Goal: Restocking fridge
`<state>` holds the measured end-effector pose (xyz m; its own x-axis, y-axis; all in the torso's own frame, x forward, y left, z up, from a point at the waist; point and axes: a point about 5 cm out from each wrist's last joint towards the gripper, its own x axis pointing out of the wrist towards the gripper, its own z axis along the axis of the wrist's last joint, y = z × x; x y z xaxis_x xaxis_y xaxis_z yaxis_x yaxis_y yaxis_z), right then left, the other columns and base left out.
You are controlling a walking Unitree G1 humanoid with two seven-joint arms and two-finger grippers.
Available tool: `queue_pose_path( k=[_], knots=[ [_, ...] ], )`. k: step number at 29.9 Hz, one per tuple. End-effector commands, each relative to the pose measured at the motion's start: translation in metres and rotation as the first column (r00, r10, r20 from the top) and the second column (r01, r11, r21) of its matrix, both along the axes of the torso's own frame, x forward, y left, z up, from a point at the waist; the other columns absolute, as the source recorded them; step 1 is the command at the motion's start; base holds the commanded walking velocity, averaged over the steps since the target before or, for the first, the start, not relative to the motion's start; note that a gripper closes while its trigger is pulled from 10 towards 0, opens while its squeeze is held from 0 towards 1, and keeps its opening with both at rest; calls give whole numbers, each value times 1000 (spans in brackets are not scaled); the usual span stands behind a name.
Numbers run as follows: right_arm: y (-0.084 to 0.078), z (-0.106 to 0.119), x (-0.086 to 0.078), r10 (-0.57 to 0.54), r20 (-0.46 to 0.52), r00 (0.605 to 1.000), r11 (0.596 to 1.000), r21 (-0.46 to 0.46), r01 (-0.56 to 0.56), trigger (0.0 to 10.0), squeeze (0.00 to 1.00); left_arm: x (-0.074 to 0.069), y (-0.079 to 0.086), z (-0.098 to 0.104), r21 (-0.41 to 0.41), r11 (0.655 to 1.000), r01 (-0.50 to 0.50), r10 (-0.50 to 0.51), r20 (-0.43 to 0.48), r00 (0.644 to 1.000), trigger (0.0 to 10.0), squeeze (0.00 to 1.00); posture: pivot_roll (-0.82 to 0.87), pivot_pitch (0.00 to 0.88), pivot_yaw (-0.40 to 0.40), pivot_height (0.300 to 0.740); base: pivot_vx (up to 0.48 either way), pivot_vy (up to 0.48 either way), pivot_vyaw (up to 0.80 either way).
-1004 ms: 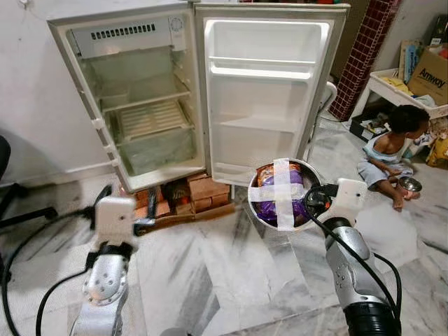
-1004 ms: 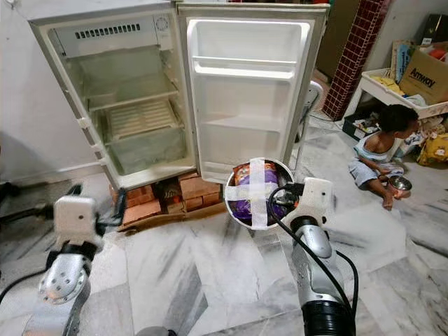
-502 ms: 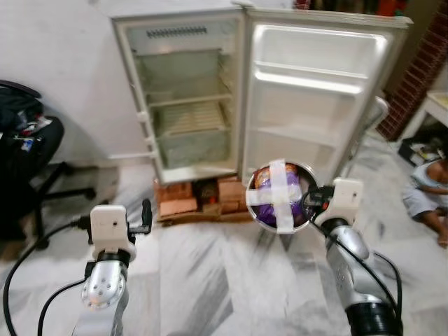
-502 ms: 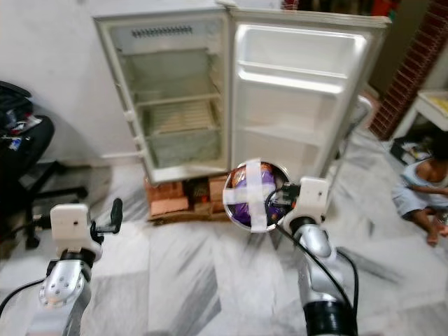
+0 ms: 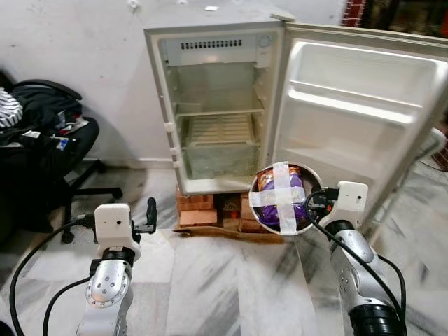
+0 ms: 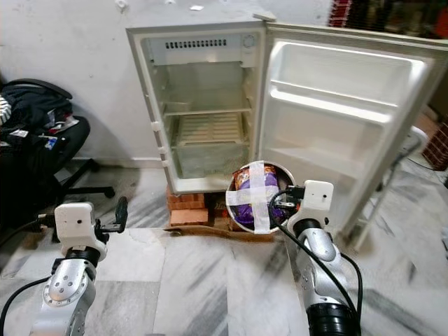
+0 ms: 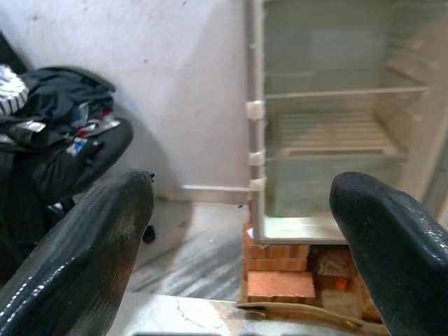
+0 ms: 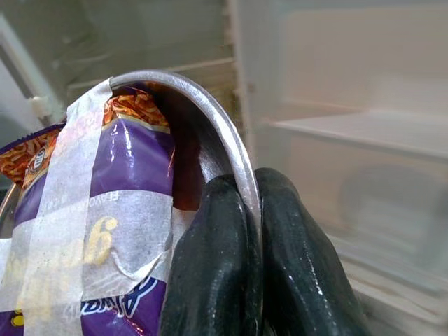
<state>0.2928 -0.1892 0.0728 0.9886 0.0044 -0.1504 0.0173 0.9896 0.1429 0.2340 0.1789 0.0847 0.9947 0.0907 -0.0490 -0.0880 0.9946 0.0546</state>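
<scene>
A small fridge (image 5: 217,112) stands on bricks (image 5: 194,210) against a white wall, its door (image 5: 353,119) swung fully open to the robot's right; the shelves inside and the door racks hold nothing. The right gripper (image 8: 241,238) has its two black fingers (image 8: 210,273) pressed together on the rim of a metal bowl (image 5: 283,197), pinching the thin edge between them. The bowl is held up in front of the fridge's lower part, near the open door, tipped so that its mouth faces the camera. Inside it lies a purple and orange packet (image 8: 119,168), kept in place by a cross of white tape (image 5: 281,199) stuck over the mouth. The left gripper (image 7: 241,231) hangs low to the robot's left, its fingers (image 7: 84,245) spread wide and holding nothing. A black office chair (image 5: 49,150) piled with dark clothes stands at the left, on a marble floor (image 5: 210,280).
</scene>
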Motion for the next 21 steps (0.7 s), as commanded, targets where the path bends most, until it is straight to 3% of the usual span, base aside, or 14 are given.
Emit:
queue_pose_path(
  k=[1, 21],
  knots=[
    [8, 11, 7, 21, 44, 999, 1000, 16, -22, 10000, 0, 0, 6, 1, 9, 1000, -9, 9, 0, 1000, 10000, 0, 72, 0, -17, 740, 360, 319, 0],
    [8, 5, 6, 20, 24, 1000, 1000, -1, -20, 10000, 0, 0, 0, 4, 19, 998, 55, -56, 21, 998, 10000, 0, 74, 0, -15, 740, 378, 281, 0]
  ],
)
